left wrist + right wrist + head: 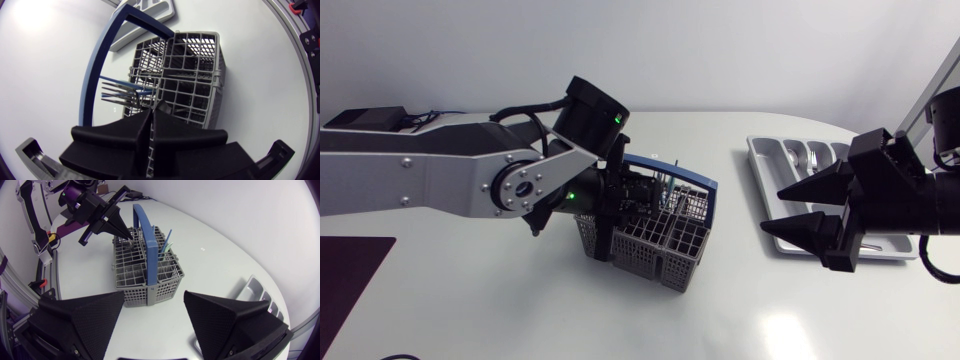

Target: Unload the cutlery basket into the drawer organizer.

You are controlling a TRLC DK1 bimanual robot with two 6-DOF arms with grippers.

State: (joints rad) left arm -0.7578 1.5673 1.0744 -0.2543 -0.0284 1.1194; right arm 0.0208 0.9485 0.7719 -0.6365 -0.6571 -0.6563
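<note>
The right gripper [772,210] hangs with its wedge fingers spread wide apart and nothing between them, just over the near end of the grey drawer organizer [756,160], which lies on the white table [520,300] with some silvery cutlery [812,155] in its far compartments. Ahead of that gripper, towards the middle of the table, stands the grey wire cutlery basket [665,250] with its blue handle [705,185] arched upright. The left gripper [152,111] dips into the basket's far side, fingers pressed together; whether they pinch anything cannot be told. Just beyond its tips, fork tines [117,92] stick out of a compartment.
</note>
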